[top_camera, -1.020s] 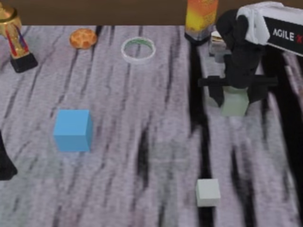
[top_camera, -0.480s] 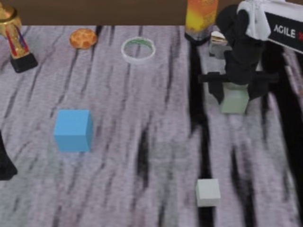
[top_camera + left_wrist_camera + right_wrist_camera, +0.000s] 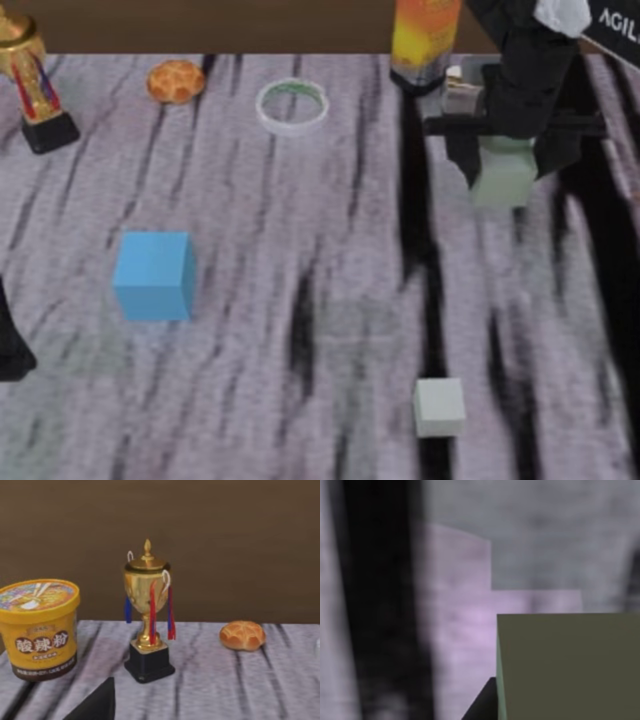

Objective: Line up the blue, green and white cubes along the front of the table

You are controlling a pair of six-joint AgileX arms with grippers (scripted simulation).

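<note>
1. The right claw point(image 3: 505, 150) is at the far right of the surface point(image 3: 300, 200), its two dark fingers clamped on either side of the green cube point(image 3: 503, 178).
2. In the right wrist view the green cube point(image 3: 570, 665) fills the near corner, with the streaked surface point(image 3: 455, 630) behind it; it seems to be raised off the surface, though neither view makes the gap plain.
3. The blue cube point(image 3: 153, 276) sits flat on the left half of the surface, well apart from the other two.
4. The white cube point(image 3: 440, 407) rests near the front edge, right of centre, nearer the front than the held green cube.
5. Along the far edge stand a gold trophy point(image 3: 30, 80) at the far left, a bread roll point(image 3: 175, 81) beside it, a white ring point(image 3: 292, 105) nearer the middle, and an orange-yellow container point(image 3: 425, 40) just left of the right arm.
6. A small shiny silver block point(image 3: 462, 88) lies just beside the right claw on its far side.
7. The left arm is parked at the left edge; its wrist view shows the trophy point(image 3: 148, 615), the bread roll point(image 3: 242, 635) and a yellow tub point(image 3: 39, 629). I cannot tell how the left claw is set.
</note>
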